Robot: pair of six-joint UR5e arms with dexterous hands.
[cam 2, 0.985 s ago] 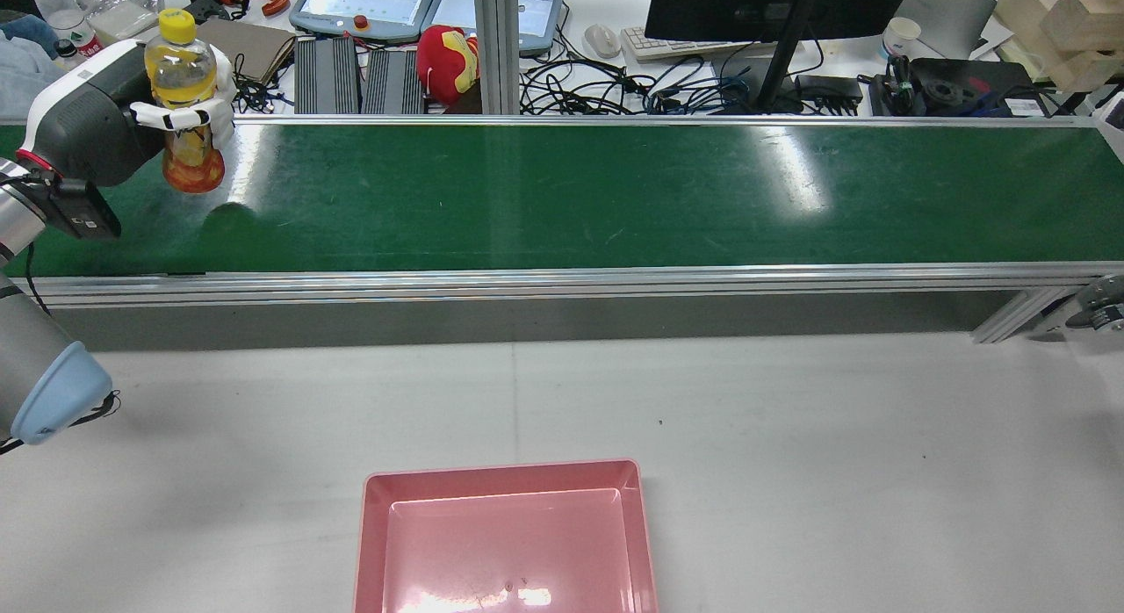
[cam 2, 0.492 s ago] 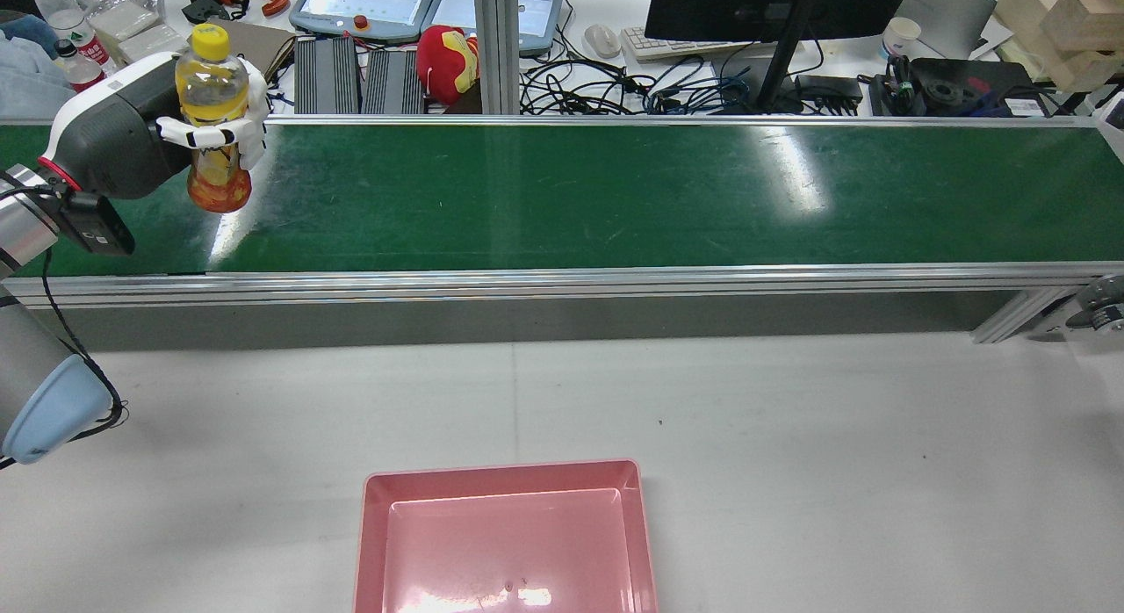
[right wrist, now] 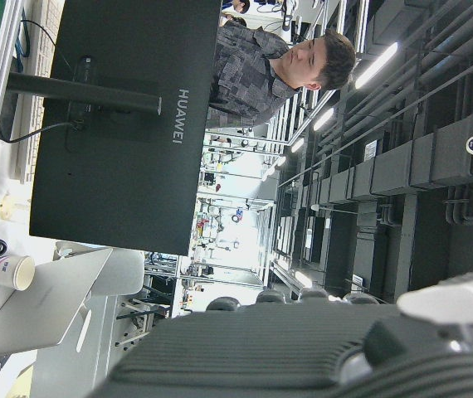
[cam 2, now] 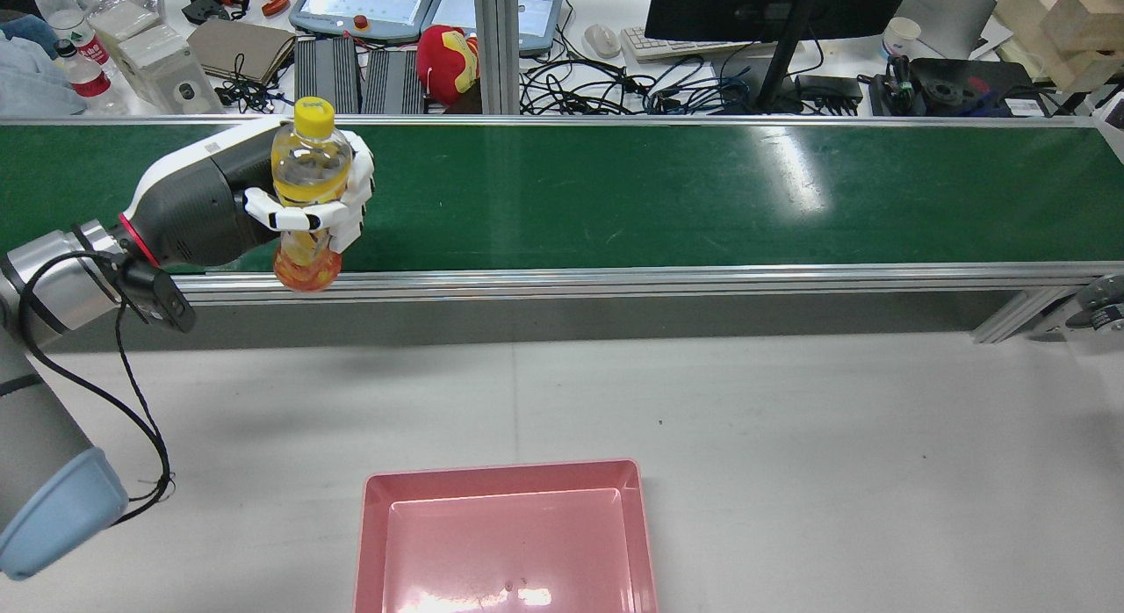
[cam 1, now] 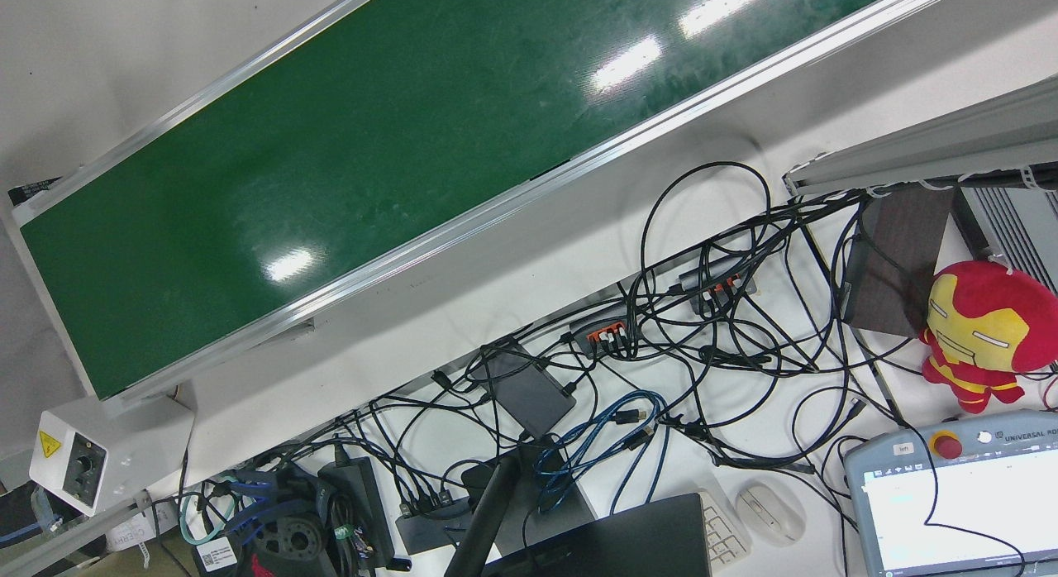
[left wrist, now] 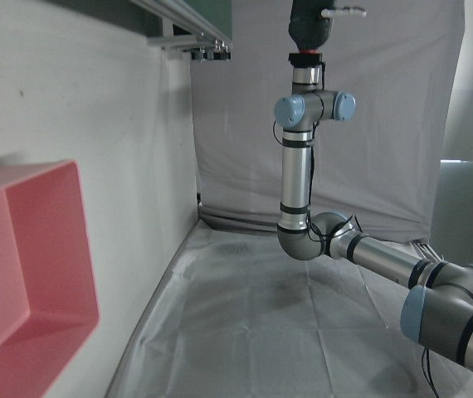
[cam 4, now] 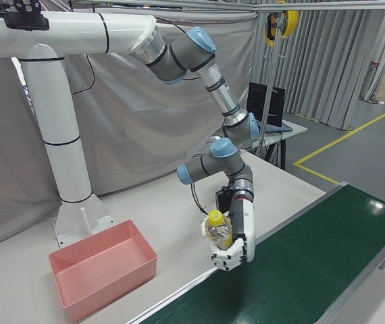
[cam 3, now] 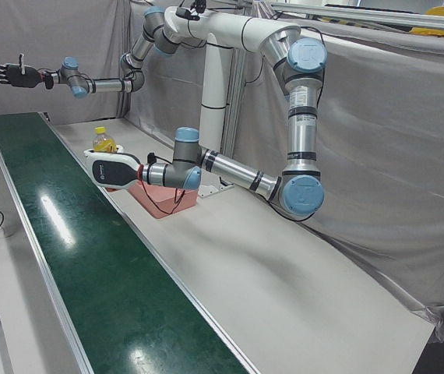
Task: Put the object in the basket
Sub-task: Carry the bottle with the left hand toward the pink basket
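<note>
**Bottle held above the belt's near rail**

Fingers (cam 2: pixel 303 216) of your left hand (cam 2: pixel 263 205) are wrapped tight round the bottle (cam 2: pixel 306 191), which stands upright, yellow cap on top, its base over the near rail of the green belt (cam 2: pixel 615 191). In the rear view the pink basket (cam 2: pixel 505 538) lies on the white table (cam 2: pixel 790 420) at about 5 o'clock from the bottle, well apart. Your right hand (cam 3: pixel 4 74) hangs far off with its fingers spread, holding nothing.
</note>
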